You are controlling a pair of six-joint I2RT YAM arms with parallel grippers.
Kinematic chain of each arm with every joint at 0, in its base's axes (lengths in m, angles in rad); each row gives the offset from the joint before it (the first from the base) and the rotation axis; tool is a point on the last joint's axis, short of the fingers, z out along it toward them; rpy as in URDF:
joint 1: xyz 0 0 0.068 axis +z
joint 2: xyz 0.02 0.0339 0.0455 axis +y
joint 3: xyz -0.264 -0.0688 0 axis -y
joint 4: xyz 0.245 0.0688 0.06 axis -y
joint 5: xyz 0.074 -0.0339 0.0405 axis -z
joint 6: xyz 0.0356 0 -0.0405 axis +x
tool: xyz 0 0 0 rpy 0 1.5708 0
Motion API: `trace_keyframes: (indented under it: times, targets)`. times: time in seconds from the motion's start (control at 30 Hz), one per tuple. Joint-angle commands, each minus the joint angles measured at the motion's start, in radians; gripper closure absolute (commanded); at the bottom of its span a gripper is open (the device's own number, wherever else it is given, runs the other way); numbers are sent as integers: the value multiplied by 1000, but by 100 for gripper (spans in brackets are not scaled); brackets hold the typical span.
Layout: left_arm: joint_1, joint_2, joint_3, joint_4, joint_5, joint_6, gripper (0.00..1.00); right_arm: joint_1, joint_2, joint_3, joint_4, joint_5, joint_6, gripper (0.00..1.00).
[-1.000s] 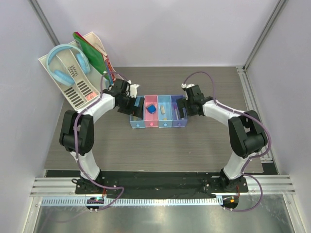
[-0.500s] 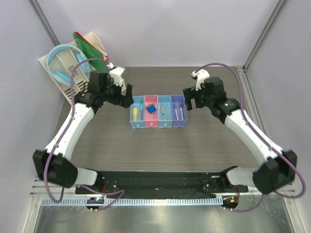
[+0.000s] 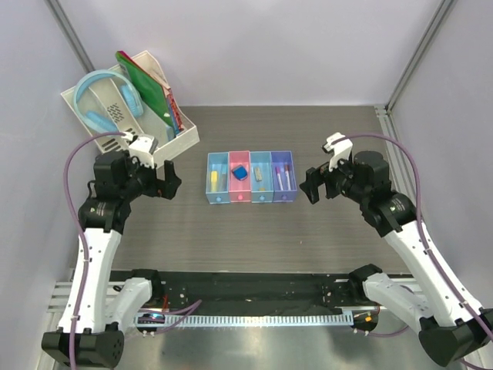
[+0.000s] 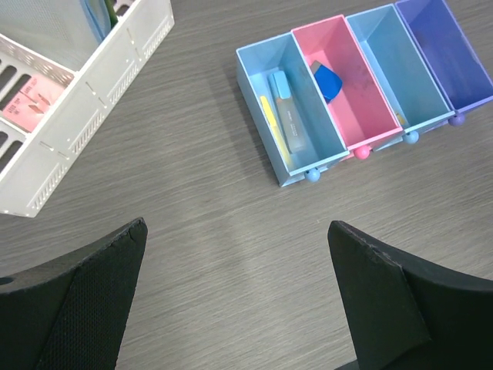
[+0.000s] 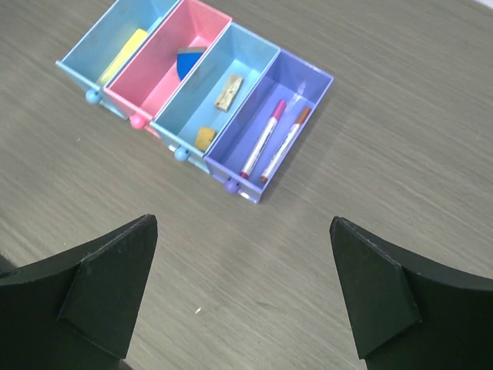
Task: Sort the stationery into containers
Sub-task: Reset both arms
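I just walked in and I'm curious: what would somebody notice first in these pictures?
Probably the row of four bright bins in the middle of the table, light blue, pink, light blue and purple, with a blue eraser in the pink one and two pens in the purple one. Next, the big blue headphones draped on the white rack at the far left corner.

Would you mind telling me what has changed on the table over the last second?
Both arms drew back from the row of bins. The left gripper swung out to the left and up, and the right gripper rose too, moving slightly to the right. Both are open and empty, and nothing was visibly taken or dropped. The bins, blue eraser, pens and white rack stayed put.
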Motion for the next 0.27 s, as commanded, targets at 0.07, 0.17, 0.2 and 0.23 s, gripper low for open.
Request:
trace_keyframes:
  times: [0.07, 0.17, 0.2, 0.23]
  targets:
    - [4, -9, -7, 18, 33, 18, 0, -12, -29, -11, 2, -56, -10, 0]
    - [4, 0, -11, 28, 28, 13, 0, -15, -23, -7, 2, -53, -8, 1]
    - [4, 4, -16, 31, 28, 12, 0, -15, -23, -8, 5, -53, -8, 0]
    - [4, 4, -17, 34, 27, 10, 0, -15, -25, -11, 9, -54, -11, 0]
